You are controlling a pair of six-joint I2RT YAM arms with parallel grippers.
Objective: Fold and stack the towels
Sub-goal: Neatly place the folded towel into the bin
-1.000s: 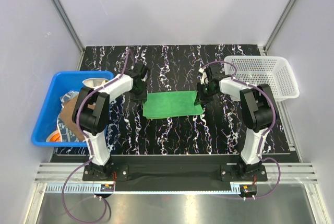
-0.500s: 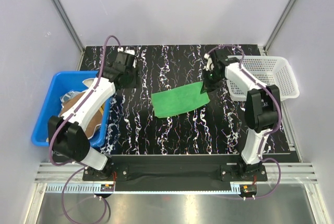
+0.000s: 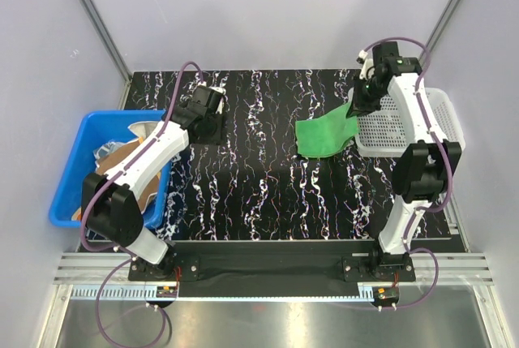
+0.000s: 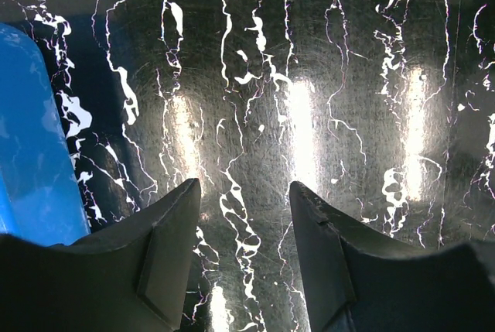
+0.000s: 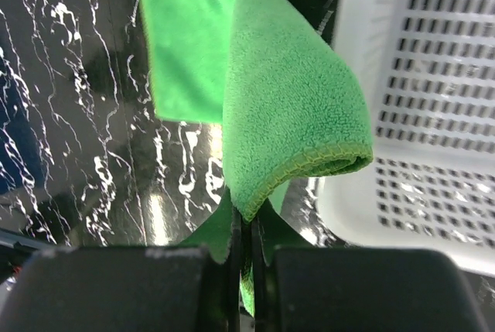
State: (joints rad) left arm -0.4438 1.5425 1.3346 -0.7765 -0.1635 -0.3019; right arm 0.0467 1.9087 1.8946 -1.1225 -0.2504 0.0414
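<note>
- Right gripper (image 3: 362,107) is pinching the green towel (image 3: 324,134) by one folded edge. In the wrist view the jaws are closed tight on the cloth, with no gap showing between them.
- Towel is hanging from that pinch above the table (image 3: 259,194), at the left rim of the white mesh basket (image 3: 451,123). Whether its low end is touching the tabletop cannot be told.
- Key relation: the towel's long axis is running from the right gripper leftward and toward the near edge, away from the basket. The basket is lying just to the gripper's right, so carrying further right would be bringing the cloth over the rim.
- Left gripper (image 3: 208,124) is standing part open and holding nothing, over bare table beside the blue bin (image 3: 68,171).
- Right arm is the nearer one to the towel; the left is well apart from it.
- Other cloths (image 3: 122,178) are lying in the bin, closer to the left arm.
- Judgement: green towel looks folded and is heading for placement.
</note>
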